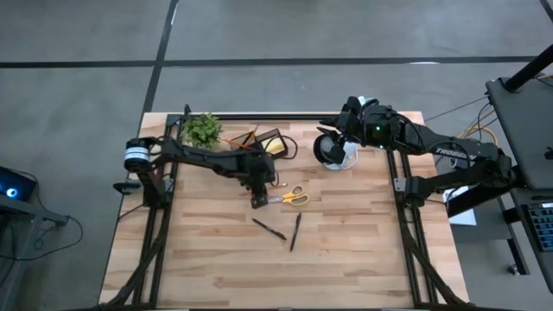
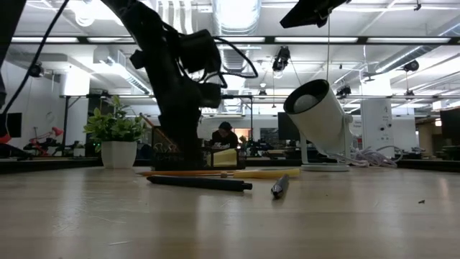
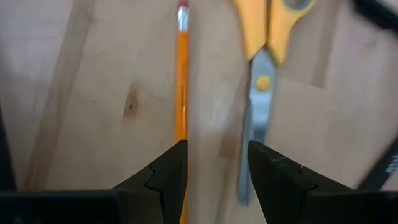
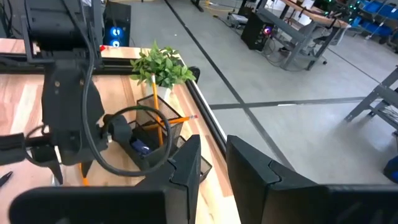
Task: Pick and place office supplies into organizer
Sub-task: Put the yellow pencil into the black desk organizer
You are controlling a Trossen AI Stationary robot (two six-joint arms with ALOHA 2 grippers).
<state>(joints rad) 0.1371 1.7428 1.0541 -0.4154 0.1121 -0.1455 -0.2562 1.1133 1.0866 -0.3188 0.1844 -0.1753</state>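
Note:
An orange pencil [image 3: 181, 74] and yellow-handled scissors [image 3: 266, 43] lie flat on the wooden table, side by side. My left gripper [image 3: 217, 163] points down over them, open. The pencil runs under one fingertip and the scissors' blade [image 3: 254, 146] lies by the other. In the high view this gripper [image 1: 259, 200] is at the scissors' [image 1: 294, 197] blade end. Two dark pens [image 1: 269, 229] [image 1: 295, 231] lie nearer the front edge. The black mesh organizer [image 1: 259, 140] stands at the far edge with pencils [image 4: 163, 121] upright in it. My right gripper [image 4: 214, 149] hangs open, high at the far right.
A small green plant [image 1: 203, 130] in a white pot stands left of the organizer. A white round lamp [image 1: 335, 154] sits tilted on its stand below my right gripper, with a white cable [image 2: 370, 158] beside it. Bare wood stretches along the near side of the table [image 1: 216, 276].

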